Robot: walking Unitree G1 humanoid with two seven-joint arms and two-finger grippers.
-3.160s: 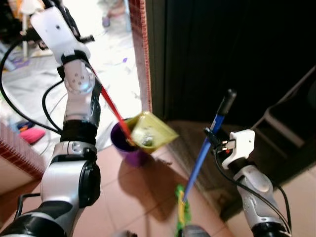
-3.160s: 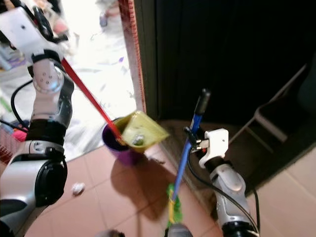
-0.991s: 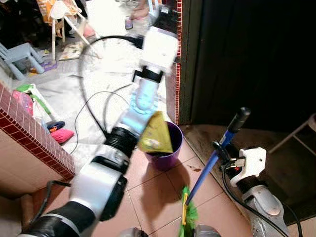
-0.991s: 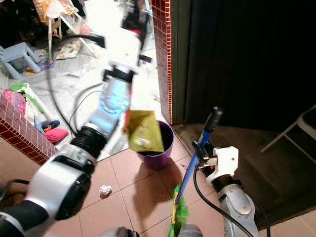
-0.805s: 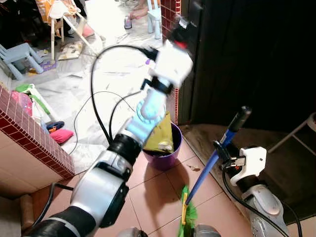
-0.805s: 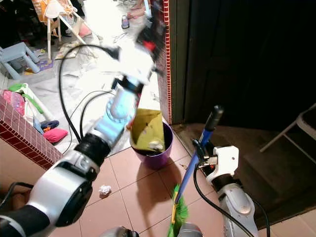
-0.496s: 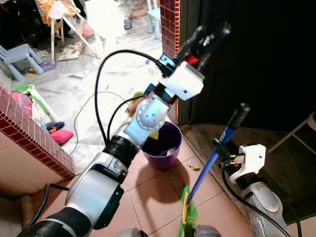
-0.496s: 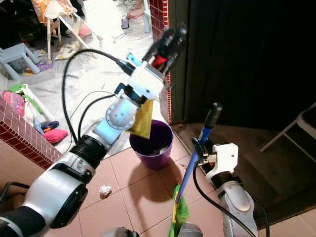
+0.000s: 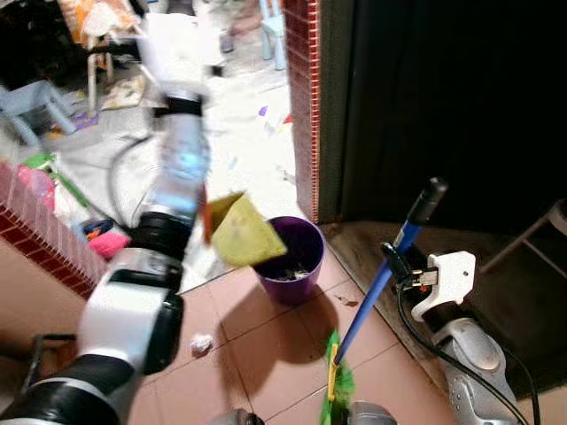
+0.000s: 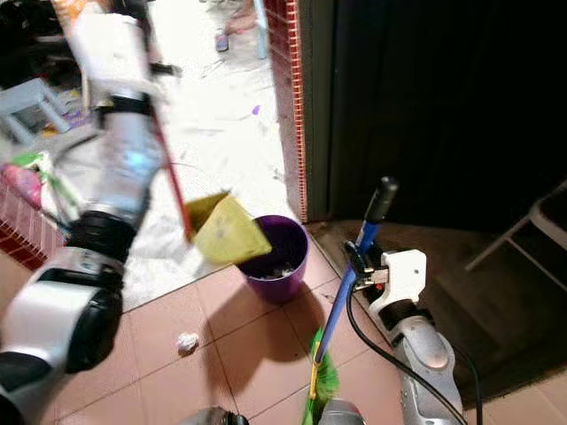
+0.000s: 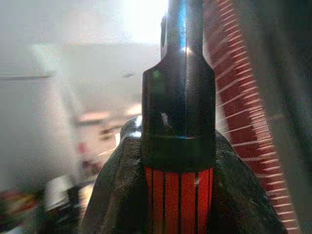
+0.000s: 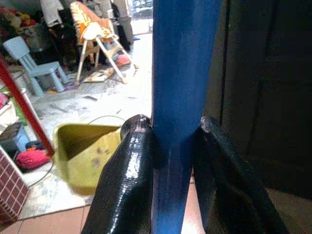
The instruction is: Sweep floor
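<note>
My left arm is raised at the left, blurred, and its gripper [image 11: 178, 195] is shut on the red dustpan handle [image 10: 168, 168]. The yellow dustpan [image 9: 239, 235] hangs tilted just left of the purple bin [image 9: 297, 257], which has bits of debris inside. Lower right, my right gripper [image 12: 170, 131] is shut on the blue broom handle [image 9: 379, 285] below its black grip [image 9: 427, 199]. The green bristles [image 9: 337, 390] rest on the tiles. A crumpled paper ball [image 9: 202, 343] lies on the floor left of the broom.
A red brick pillar [image 9: 306, 106] and a dark doorway stand behind the bin. A low brick wall [image 9: 35, 239] runs along the left. Cables, a blue child chair [image 9: 31, 102], a high chair and toys clutter the white floor beyond. A folding chair [image 9: 545, 235] stands at the right.
My left arm swung back to the left, carrying the dustpan from above the bin to beside its left rim. The right gripper and broom stayed put.
</note>
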